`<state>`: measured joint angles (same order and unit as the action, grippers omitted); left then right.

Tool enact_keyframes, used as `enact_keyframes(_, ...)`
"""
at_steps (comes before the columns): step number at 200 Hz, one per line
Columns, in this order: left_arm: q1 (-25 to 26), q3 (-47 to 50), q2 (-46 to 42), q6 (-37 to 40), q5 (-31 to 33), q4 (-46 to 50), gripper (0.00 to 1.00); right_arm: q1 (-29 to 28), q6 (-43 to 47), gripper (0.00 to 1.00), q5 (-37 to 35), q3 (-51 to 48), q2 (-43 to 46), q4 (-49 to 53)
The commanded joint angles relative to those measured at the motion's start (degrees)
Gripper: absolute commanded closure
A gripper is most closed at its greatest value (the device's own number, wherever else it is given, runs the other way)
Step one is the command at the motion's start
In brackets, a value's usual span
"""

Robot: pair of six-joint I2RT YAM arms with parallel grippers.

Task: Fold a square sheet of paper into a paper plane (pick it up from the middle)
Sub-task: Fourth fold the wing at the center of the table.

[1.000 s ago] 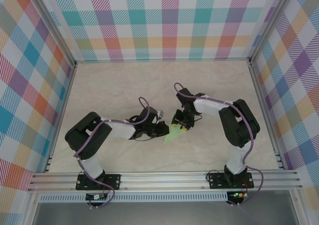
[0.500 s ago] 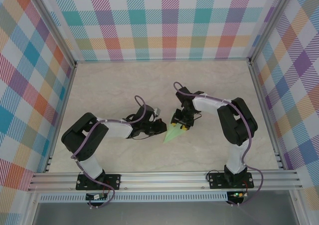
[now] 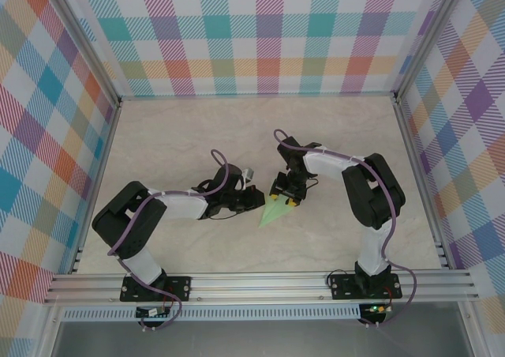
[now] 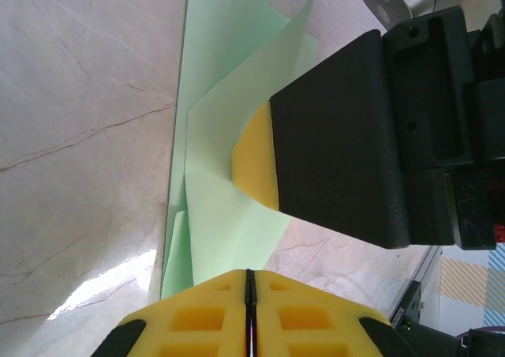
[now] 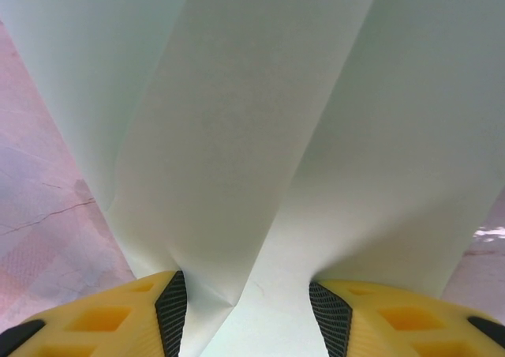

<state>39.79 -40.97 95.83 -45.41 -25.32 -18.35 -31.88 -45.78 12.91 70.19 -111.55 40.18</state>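
Pale marble-look table [image 3: 173,144], both arms reaching to its centre: left arm [image 3: 150,211] lies low from the near-left, right arm [image 3: 371,191] bends in from the right. The task's thing is the pale mint-green folded paper plane [image 3: 272,213], lying on the table mid-scene between the two claws. Its long axis runs diagonally, with the pointed nose near-left and the wide tail far-right. The black right gripper with yellow pads [image 3: 286,197] sits on the tail end. In the right wrist view its jaws stand partly apart, the folded layers bowed up between them and touching both pads. I can't tell if that's a real pinch or a loose straddle. The left wrist view shows one right pad [image 4: 254,161] flat against a raised paper flap. The black left gripper with yellow pads [image 3: 256,201] is just beside the plane's left edge, about level with mid-body. Its jaws are closed pad-to-pad with nothing between them. My read: folding looks done or nearly so, and the pickup from the middle is what's left. The middle lies near-left of the right claw along the axis and just right of the left claw. Both are close, but the left would have to open first and come in across the axis. Risk is thin paper sliding or a wing flattening under a pad.
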Motion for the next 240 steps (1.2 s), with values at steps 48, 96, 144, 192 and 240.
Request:
enact_keyframes(48, -0.56, -0.22, 2.87, -1.09, -4.81, -3.99, 0.91, -0.27, 1.57, 0.44, -6.97, -3.79, -8.86, -2.46)
enact_keyframes(96, 0.06, -1.06, 5.10, -1.44, -6.12, -5.17, 0.91, -0.29, 0.88, 0.43, -7.02, -3.73, -9.25, -2.30)
enact_keyframes(144, 0.29, -1.97, 6.74, -1.48, -5.64, -5.05, 0.92, -0.27, 0.52, 0.43, -6.75, -3.75, -9.59, -2.37)
enact_keyframes(192, 0.29, -2.91, 7.11, 0.21, -2.55, -0.24, 0.93, -0.31, 0.43, 0.43, -6.75, -3.75, -9.91, -2.33)
enact_keyframes(240, 0.29, -3.43, 8.14, 0.47, -2.42, 0.92, 0.93, -0.27, 0.35, 0.43, -6.75, -3.92, -9.87, -2.37)
